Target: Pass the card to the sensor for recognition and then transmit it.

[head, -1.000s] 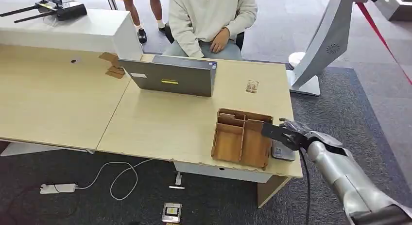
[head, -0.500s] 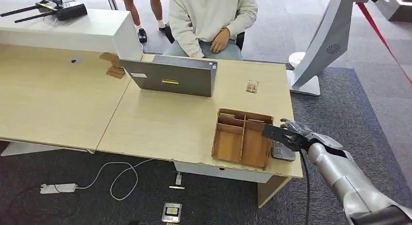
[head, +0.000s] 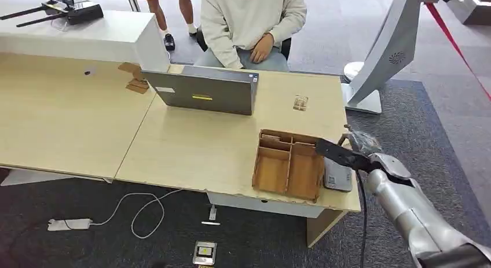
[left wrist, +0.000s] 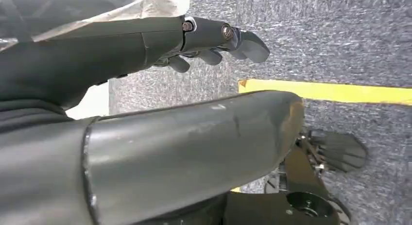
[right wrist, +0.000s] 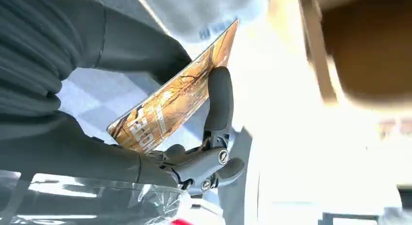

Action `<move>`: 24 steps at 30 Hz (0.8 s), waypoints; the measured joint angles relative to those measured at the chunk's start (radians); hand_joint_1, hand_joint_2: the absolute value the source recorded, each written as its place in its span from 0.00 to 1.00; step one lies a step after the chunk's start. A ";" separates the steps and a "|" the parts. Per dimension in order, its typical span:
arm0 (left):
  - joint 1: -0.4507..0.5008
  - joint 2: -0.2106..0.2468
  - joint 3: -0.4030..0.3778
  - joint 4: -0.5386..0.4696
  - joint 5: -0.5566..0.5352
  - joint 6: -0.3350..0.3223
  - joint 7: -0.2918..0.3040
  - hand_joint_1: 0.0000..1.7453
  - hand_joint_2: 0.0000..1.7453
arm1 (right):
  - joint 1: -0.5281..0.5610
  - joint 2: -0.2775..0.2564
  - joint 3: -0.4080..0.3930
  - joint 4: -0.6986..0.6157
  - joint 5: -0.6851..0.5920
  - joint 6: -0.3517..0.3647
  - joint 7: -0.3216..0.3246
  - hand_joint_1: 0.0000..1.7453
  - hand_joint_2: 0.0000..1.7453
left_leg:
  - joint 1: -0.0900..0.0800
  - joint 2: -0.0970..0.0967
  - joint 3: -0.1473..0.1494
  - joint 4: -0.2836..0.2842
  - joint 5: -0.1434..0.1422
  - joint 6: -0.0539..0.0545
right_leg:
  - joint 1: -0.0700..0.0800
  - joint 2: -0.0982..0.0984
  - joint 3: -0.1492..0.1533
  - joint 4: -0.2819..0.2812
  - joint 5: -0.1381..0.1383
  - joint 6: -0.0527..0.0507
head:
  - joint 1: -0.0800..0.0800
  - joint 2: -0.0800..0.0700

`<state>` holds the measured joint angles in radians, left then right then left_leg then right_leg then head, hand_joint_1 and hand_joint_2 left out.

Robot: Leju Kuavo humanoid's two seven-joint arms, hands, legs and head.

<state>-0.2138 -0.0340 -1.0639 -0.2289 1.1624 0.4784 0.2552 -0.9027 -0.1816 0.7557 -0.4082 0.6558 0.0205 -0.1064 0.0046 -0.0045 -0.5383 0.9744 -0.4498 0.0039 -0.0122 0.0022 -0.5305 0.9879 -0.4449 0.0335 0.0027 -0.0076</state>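
My right hand (head: 370,158) pinches a card (head: 335,152) and holds it out over the table's right end, above a flat grey sensor (head: 339,179). The card is mostly hidden from above. In the right wrist view the card (right wrist: 170,106) shows an orange and yellow print, gripped between the thumb and a finger of that hand (right wrist: 197,163). The sensor lies right of a wooden compartment tray (head: 289,135). My left hand (left wrist: 209,33) hangs over the carpet, fingers stretched out, holding nothing.
A person in a pale sweatshirt (head: 252,25) sits behind the table (head: 191,146), facing a grey laptop (head: 202,93). A small wooden piece (head: 300,103) lies beyond the tray. A white stand (head: 382,54) rises at the right. Cables and a power strip (head: 69,224) lie on the floor.
My right hand has risen a little and drawn back to the right with the card, so more of the sensor shows beneath it.
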 joint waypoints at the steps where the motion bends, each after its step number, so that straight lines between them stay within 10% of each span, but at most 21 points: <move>1: 0.000 -0.002 0.000 0.000 0.000 0.001 -0.003 0.00 0.00 | -0.004 0.000 0.000 0.000 0.000 -0.016 0.000 1.00 1.00 | 0.000 0.000 0.000 0.000 0.000 0.000 | 0.000 0.000 0.000 0.000 0.000 0.000 | 0.000 0.000; 10: -0.006 -0.015 0.001 0.000 0.002 0.034 -0.029 0.00 0.00 | -0.014 0.005 -0.045 0.000 -0.015 -0.239 -0.014 1.00 1.00 | 0.000 0.000 0.000 0.000 0.000 0.000 | 0.000 0.000 0.000 0.000 0.000 0.000 | -0.001 0.000; 24: -0.019 -0.028 -0.004 0.000 -0.053 0.046 -0.021 0.00 0.00 | -0.027 0.073 -0.077 -0.027 -0.021 -0.287 -0.079 1.00 1.00 | 0.000 0.000 -0.001 0.000 0.000 0.000 | 0.000 0.001 -0.001 0.000 0.000 0.000 | -0.001 0.000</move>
<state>-0.2330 -0.0622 -1.0681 -0.2285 1.1093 0.5241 0.2342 -0.9295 -0.1083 0.6790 -0.4357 0.6352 -0.2663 -0.1854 0.0051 -0.0042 -0.5389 0.9744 -0.4498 0.0037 -0.0118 0.0028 -0.5315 0.9884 -0.4448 0.0334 0.0019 -0.0076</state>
